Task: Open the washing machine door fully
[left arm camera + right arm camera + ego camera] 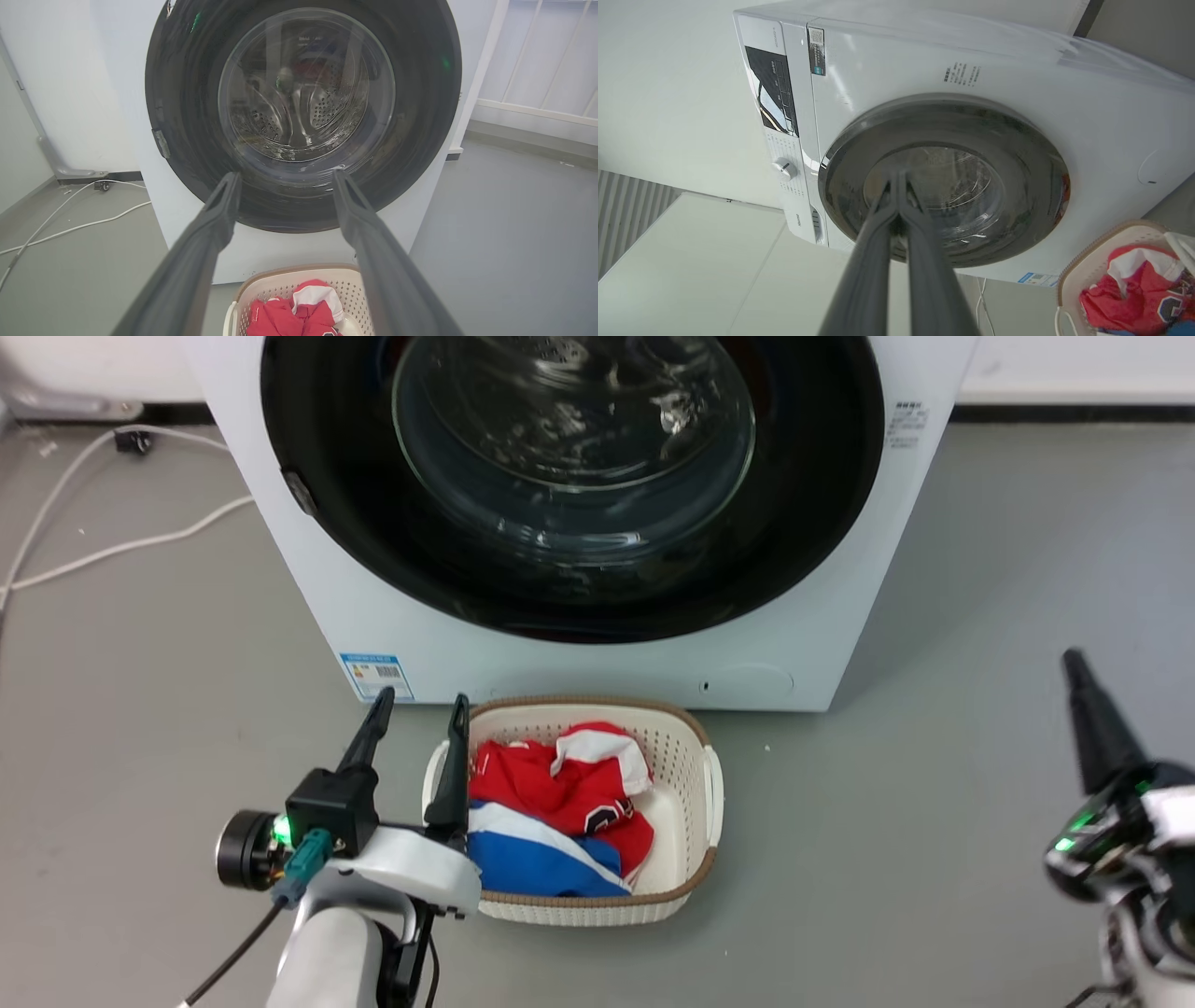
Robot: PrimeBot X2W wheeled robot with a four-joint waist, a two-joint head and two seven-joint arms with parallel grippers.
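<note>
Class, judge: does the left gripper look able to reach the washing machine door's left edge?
Probably yes. The left gripper is open; only bare floor separates it from the washing machine door, and the laundry basket sits to its right.

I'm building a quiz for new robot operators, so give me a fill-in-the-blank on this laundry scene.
1. The washing machine door sits fully ___ against the washing machine.
2. The fingers of the left hand stand ___, holding nothing.
3. The fingers of the right hand are pressed ___.
4. The basket on the floor holds ___, white and blue clothes.

Missing words: closed; apart; together; red.
</note>
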